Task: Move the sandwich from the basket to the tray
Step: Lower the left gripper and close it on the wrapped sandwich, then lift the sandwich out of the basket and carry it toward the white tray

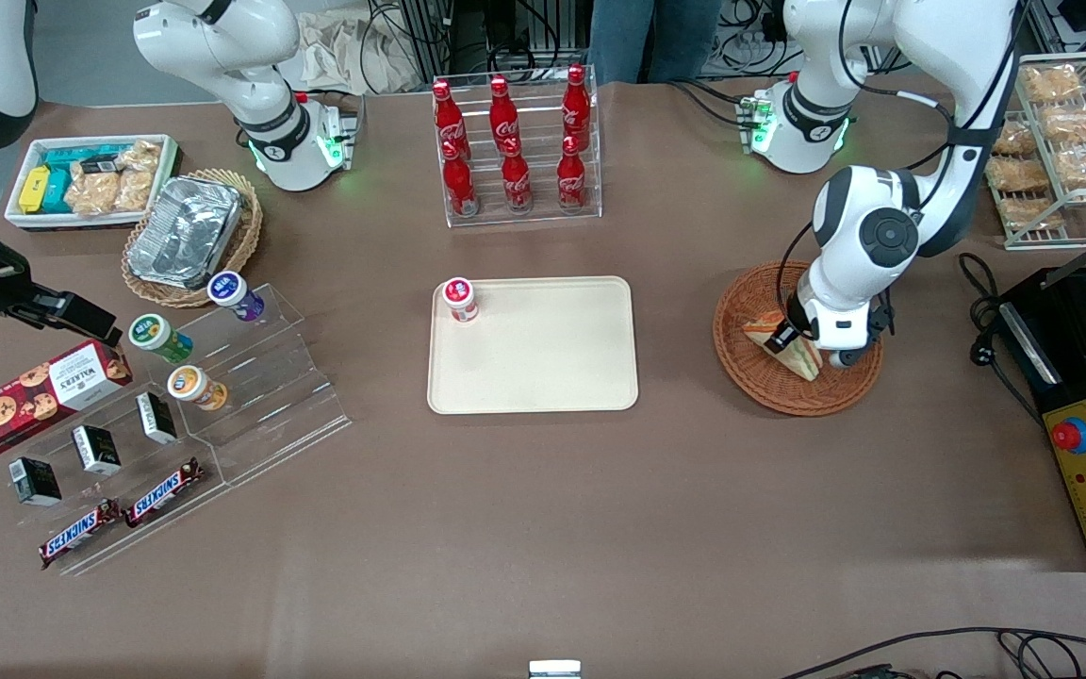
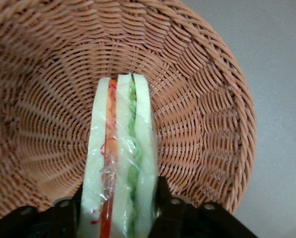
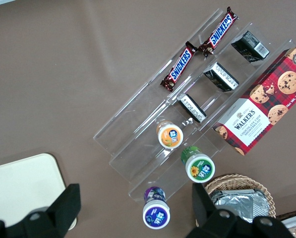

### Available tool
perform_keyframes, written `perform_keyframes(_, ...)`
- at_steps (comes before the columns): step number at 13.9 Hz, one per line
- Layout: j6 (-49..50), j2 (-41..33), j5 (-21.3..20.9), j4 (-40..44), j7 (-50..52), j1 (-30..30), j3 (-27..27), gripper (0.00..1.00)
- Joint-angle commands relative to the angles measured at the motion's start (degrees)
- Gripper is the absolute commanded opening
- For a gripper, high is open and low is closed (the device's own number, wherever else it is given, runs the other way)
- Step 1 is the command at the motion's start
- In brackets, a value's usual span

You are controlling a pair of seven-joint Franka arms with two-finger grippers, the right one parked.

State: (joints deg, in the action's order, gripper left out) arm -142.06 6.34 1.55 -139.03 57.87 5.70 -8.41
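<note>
The sandwich point(image 1: 781, 343), a white bread wedge with orange-red and green layers in clear wrap, stands on edge inside the round reddish-brown wicker basket point(image 1: 758, 385) toward the working arm's end of the table. My left gripper point(image 1: 805, 345) is down in the basket, shut on the sandwich. In the left wrist view the sandwich point(image 2: 120, 158) runs between the two black fingers point(image 2: 163, 198), which press its outer bread faces, with the basket point(image 2: 202, 109) weave under it. The cream tray point(image 1: 534, 377) lies flat at the table's middle, beside the basket.
A small red-capped cup point(image 1: 459, 300) stands in one tray corner. A clear rack of red cola bottles point(image 1: 515, 151) is farther from the front camera than the tray. A black control box point(image 1: 1085, 471) and a snack rack point(image 1: 1066, 151) border the basket.
</note>
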Motion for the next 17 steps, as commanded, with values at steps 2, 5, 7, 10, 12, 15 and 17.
perform_keyframes(2, 20.18, -3.69, -2.67, 10.50, 0.50, 0.36, 0.33, 0.00)
perform_keyframes(5, 35.05, -3.79, -3.04, 22.36, -1.87, 0.01, 0.24, 0.00)
perform_keyframes(7, 41.39, -3.79, -2.69, 28.70, -2.50, 0.18, 0.15, 0.00)
perform_keyframes(10, 45.90, -3.53, -2.42, 34.17, -3.81, 0.45, -4.39, 0.00)
perform_keyframes(12, 45.91, -2.83, -2.86, 34.18, -3.03, 0.62, -8.70, 0.00)
perform_keyframes(15, 45.82, -2.56, -3.04, 33.74, -1.89, 5.26, -10.13, 0.00)
perform_keyframes(17, 44.07, -0.55, -2.52, 33.56, -2.85, 7.38, -10.22, 0.00)
